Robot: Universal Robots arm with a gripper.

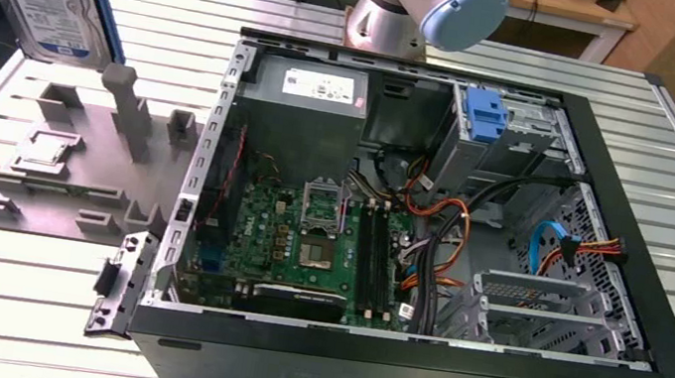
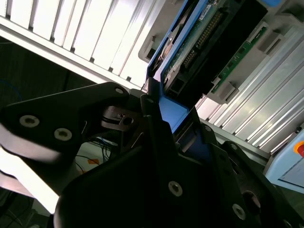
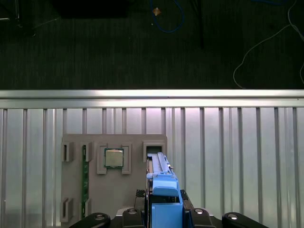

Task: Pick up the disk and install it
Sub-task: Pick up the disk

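We see the gripper (image 3: 165, 214) clenched on the blue rail of the disk (image 1: 51, 1). It holds the disk upright in the air above the grey fixture (image 1: 57, 187), at the exterior view's left. The disk is well apart from the open computer case (image 1: 420, 357) on the slatted table (image 1: 13, 301). In the first wrist view a chip (image 3: 113, 157) sits in a fixture pocket beside the slot under the disk.

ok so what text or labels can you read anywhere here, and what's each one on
No text can be quoted; all print is too small or blurred.
Blue-and-white label on the flat silver disk with blue rails: unreadable.
White sticker on the grey metal power-supply box: unreadable.
Markings on the square silver processor chip: unreadable.
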